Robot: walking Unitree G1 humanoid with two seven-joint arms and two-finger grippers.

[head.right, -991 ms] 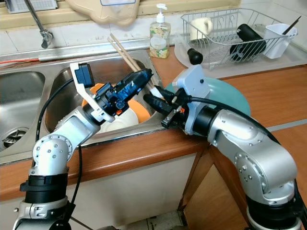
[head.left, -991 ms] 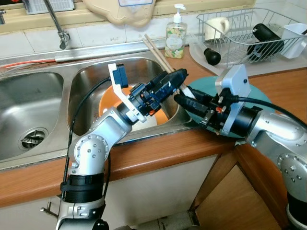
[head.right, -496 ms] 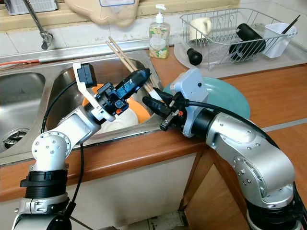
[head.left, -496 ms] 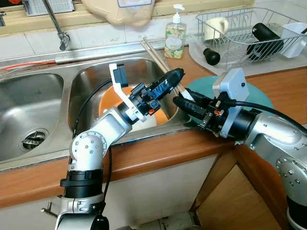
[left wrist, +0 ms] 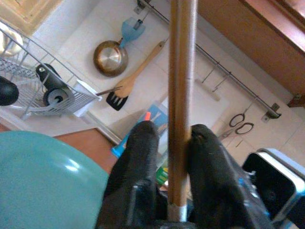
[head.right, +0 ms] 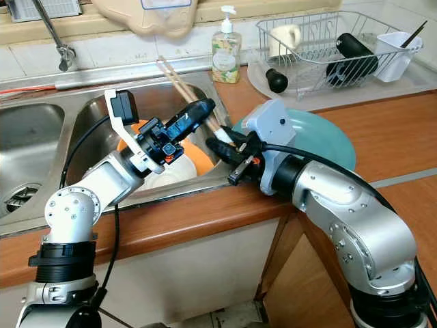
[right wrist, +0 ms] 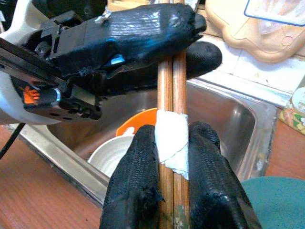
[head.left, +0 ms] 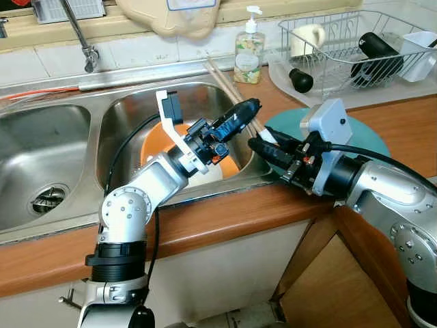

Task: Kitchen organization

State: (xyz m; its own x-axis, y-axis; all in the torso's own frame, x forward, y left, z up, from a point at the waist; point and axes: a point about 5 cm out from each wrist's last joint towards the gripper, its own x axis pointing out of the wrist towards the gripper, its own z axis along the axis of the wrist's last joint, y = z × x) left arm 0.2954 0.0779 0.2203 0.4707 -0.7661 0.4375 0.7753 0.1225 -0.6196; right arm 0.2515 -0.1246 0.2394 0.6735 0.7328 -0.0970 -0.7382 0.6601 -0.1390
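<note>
A pair of wooden chopsticks (head.left: 224, 78), bound with white tape (right wrist: 170, 140) at one end, slants over the right sink basin (head.left: 130, 109). My left gripper (head.left: 247, 108) is shut on the chopsticks near their middle, reaching across the basin. My right gripper (head.left: 258, 142) is shut on the taped end, just over the counter edge beside the teal plate (head.left: 372, 140). The two grippers almost touch tip to tip. In the left wrist view the chopsticks (left wrist: 181, 95) run straight up between the black fingers (left wrist: 143, 157).
An orange bowl (head.left: 153, 147) and a white bowl (head.left: 206, 179) lie in the right basin. A soap bottle (head.left: 249, 51) stands behind the sink, and a dish rack (head.left: 355, 48) with a mug and utensils is at the back right. The faucet (head.left: 80, 34) rises at the back left.
Both grippers keep their hold on the chopsticks. The pair has shifted only slightly, with the left gripper holding still.
</note>
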